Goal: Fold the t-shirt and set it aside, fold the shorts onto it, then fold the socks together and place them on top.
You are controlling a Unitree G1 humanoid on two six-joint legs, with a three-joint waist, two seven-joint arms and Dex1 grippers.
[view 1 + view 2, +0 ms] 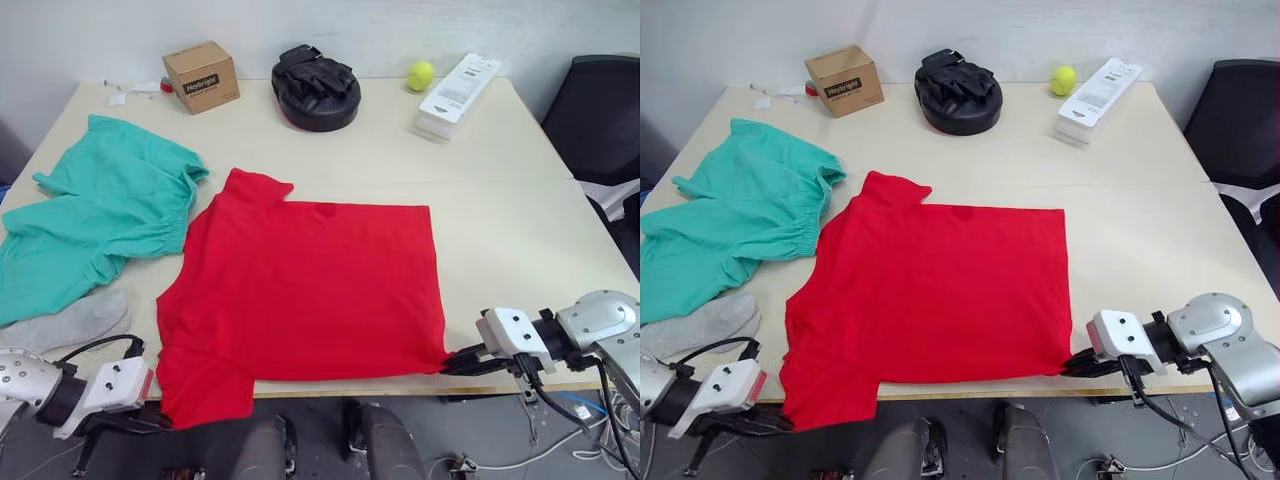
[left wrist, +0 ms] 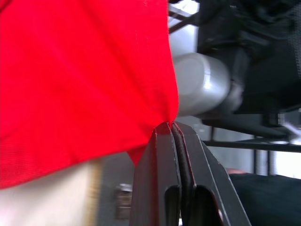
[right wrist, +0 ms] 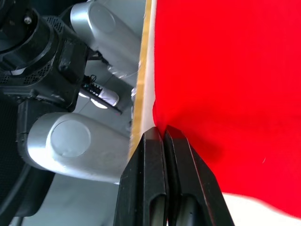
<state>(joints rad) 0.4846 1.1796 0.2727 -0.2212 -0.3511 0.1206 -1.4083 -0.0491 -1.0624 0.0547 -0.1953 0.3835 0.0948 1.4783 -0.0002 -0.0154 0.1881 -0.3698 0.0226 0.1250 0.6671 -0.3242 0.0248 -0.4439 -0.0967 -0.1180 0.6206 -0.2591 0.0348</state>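
1. While both arms sat low at the near edge of the table, we found the left gripper pinched tight on the near left corner of the t-shirt, its two fingers pressed together with only a sliver of red cloth between them.
2. At the other near corner, the right gripper was likewise closed on the hem, right where the cloth met the table's edge.
3. We judged both bites shallow; a brisk lift could have pulled a corner free and left the fold lopsided.
4. Because the t-shirt lay flat across the middle of the table with its left sleeve hanging over the near edge, we thought uneven lifting by the two arms would skew the fold line.
5. Just beside the t-shirt's far left sleeve lay the shorts, touching it or nearly so; dragging the red cloth that way could have bunched them.
6. Near the left arm, the socks rested under the shorts' lower edge, and a wide swing risked sweeping them off.
7. Well clear at the back stood a cardboard box, a black mitt, a tennis ball and a white package.
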